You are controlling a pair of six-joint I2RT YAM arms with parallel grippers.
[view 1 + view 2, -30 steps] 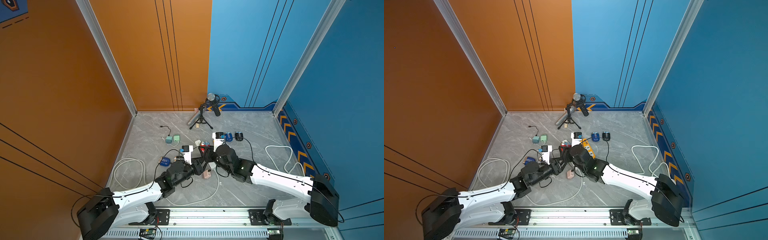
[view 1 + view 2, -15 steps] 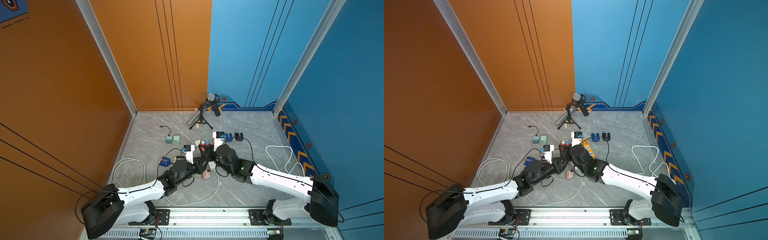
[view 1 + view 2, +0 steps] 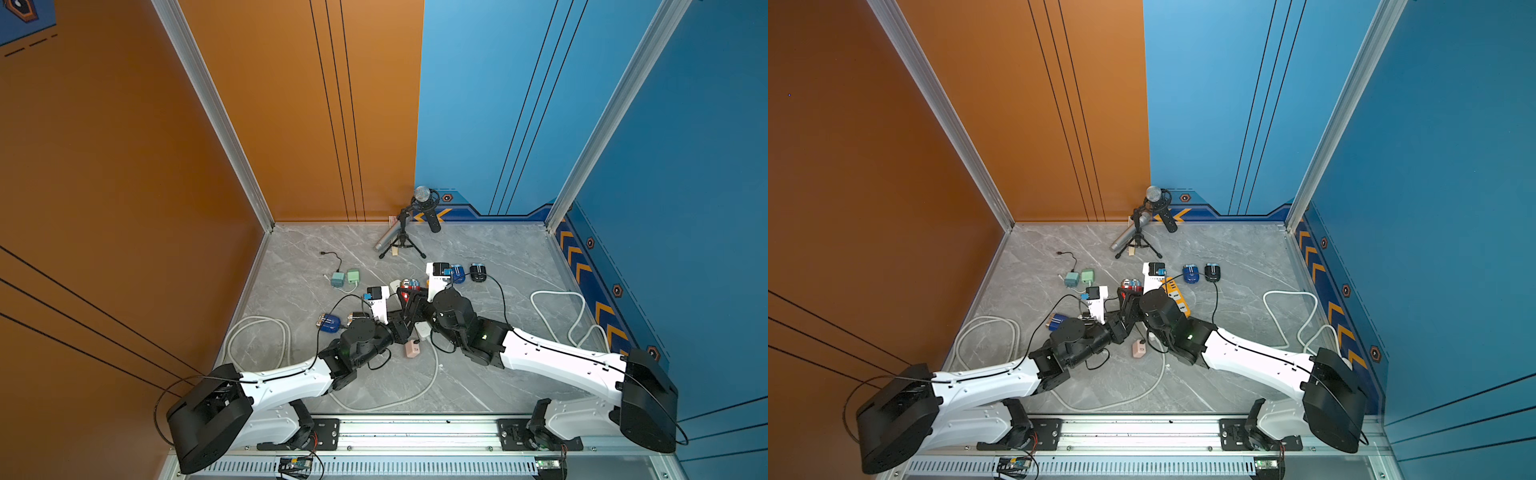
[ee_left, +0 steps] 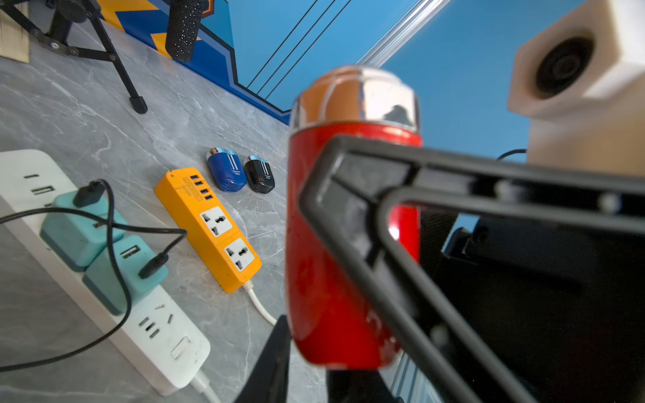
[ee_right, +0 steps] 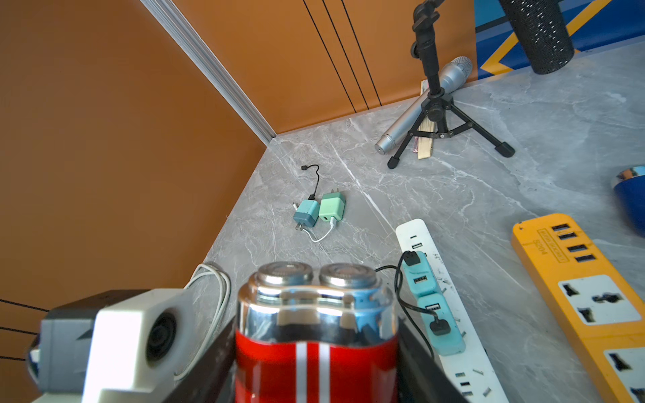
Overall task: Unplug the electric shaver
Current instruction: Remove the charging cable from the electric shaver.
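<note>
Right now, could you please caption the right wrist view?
Right gripper clasping the red shaver, white power strip with teal chargers beyond.

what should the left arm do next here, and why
Probably close the left gripper fully at the base of the red chrome-headed electric shaver. The right gripper already clamps the shaver's body, bracing it for a pull. The plug is hidden, so this is a guess.

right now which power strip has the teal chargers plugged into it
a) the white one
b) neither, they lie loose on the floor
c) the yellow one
a: in the left wrist view two teal chargers with black cables sit in the white power strip, while the sockets that show on the yellow power strip are bare.
</note>
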